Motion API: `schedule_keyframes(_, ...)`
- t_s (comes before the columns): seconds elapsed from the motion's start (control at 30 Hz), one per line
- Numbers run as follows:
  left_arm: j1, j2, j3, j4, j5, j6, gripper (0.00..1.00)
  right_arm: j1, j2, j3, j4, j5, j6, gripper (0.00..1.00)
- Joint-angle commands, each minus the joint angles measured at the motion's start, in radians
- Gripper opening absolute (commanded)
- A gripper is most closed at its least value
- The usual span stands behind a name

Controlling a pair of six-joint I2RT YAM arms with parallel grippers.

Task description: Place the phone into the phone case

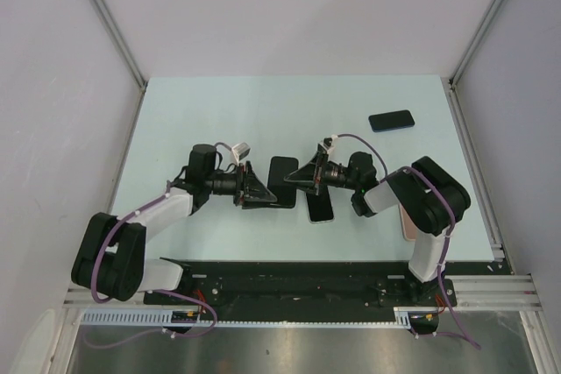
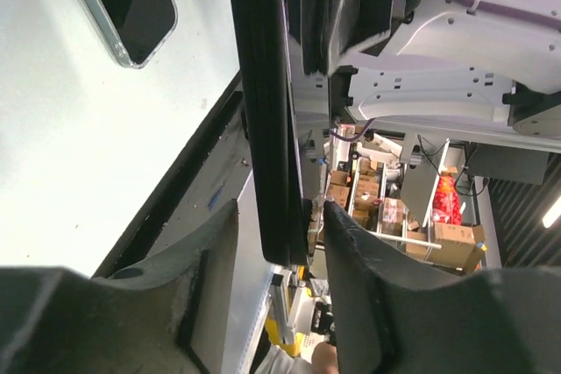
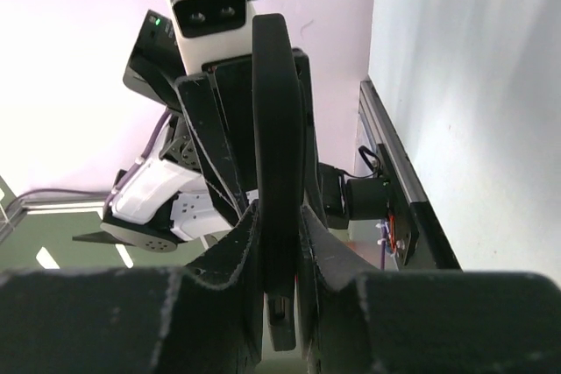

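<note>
A black phone-sized slab (image 1: 282, 179) hangs just above the table's middle, between my two grippers. I cannot tell whether it is the phone, the case or both. My right gripper (image 1: 303, 178) is shut on its right end; in the right wrist view the slab (image 3: 279, 129) stands edge-on, pinched between my fingers (image 3: 241, 234). My left gripper (image 1: 256, 192) is open around its left end. In the left wrist view the slab (image 2: 267, 129) sits between the spread fingers (image 2: 342, 234) with gaps on both sides.
A dark phone in a clear case (image 1: 321, 207) lies on the table just right of the slab, and shows in the left wrist view (image 2: 127, 2). Another black phone (image 1: 391, 120) lies far right. A pink flat item (image 1: 408, 227) lies by the right arm's base.
</note>
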Motion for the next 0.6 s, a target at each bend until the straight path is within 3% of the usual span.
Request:
schedule_keyframes(0.0,-0.006,-0.036,-0.02,0.023,0.02,0.017,0.43,-0.012,0.002,0.025,0.303,0.026,0.029,0.11)
schedule_keyframes(0.17,-0.008,-0.028,-0.027,0.023,0.025,0.009,0.05,-0.012,0.019,0.025,0.304,0.028,0.028,0.12)
schedule_keyframes(0.23,-0.008,-0.036,-0.024,0.023,0.026,0.012,0.0,-0.011,0.023,0.023,0.304,0.022,0.023,0.21)
schedule_keyframes(0.27,-0.008,-0.035,-0.022,0.022,0.026,0.012,0.0,-0.011,0.026,0.025,0.304,0.019,0.023,0.31)
schedule_keyframes(0.33,-0.006,-0.035,-0.016,0.0,0.017,0.018,0.0,-0.008,0.027,0.023,0.304,0.014,0.02,0.34)
schedule_keyframes(0.43,-0.006,-0.033,0.002,-0.064,-0.012,0.055,0.0,-0.006,0.025,0.025,0.303,0.009,0.017,0.29)
schedule_keyframes(0.47,-0.006,-0.035,0.007,-0.085,-0.023,0.072,0.01,-0.006,0.026,0.023,0.303,0.008,0.015,0.23)
schedule_keyframes(0.5,-0.006,-0.039,0.012,-0.104,-0.032,0.098,0.06,-0.003,0.027,0.025,0.303,0.008,0.014,0.19)
schedule_keyframes(0.57,-0.006,-0.045,0.029,-0.162,-0.058,0.127,0.27,0.003,0.03,0.023,0.303,0.008,0.015,0.15)
